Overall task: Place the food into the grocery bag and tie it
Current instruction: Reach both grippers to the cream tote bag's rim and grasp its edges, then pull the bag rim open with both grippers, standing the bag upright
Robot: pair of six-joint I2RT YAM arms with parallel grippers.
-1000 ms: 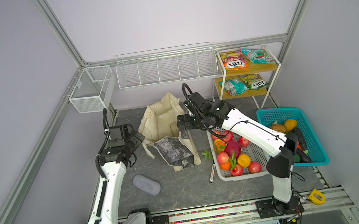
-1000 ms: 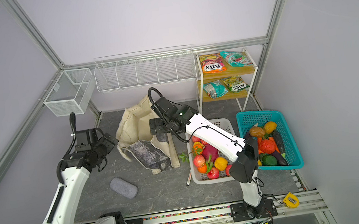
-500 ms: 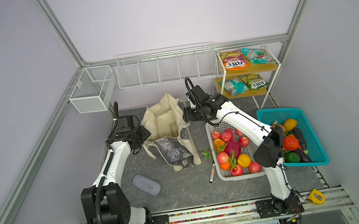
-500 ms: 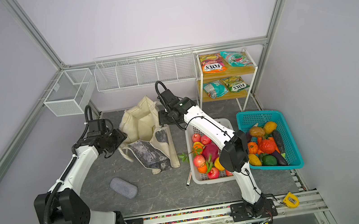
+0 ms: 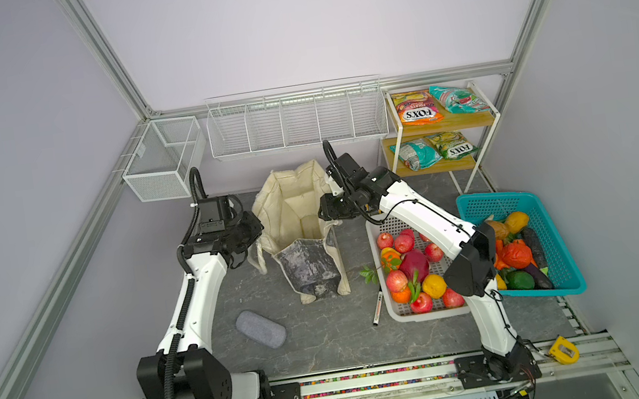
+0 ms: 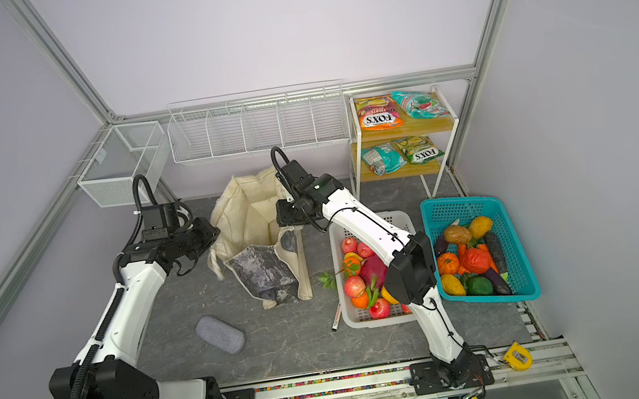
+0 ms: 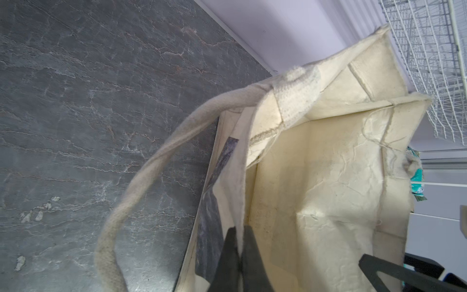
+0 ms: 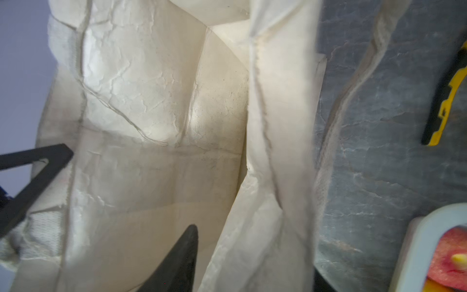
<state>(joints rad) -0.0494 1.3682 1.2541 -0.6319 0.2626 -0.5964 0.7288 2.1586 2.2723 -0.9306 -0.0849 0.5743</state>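
Risk: left gripper (image 7: 238, 255) alone pinches rim, fingers pressed together on fabric. Right gripper (image 8: 131, 189) fingers apart, straddling right side wall. A one-sided pull could tip the bag or collapse its mouth.
Grocery bag (image 5: 299, 220) stands mid-bench (image 5: 328, 342) near rear edge. Long axis vertical, mouth up, grey panel (image 5: 309, 264) faces front edge.

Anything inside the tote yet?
No food visible: both wrist views show only bare cream lining inside the tote. The left hand pinches its rim. The floor's near edge is hidden behind the marbled front panel, so that corner cannot be checked.
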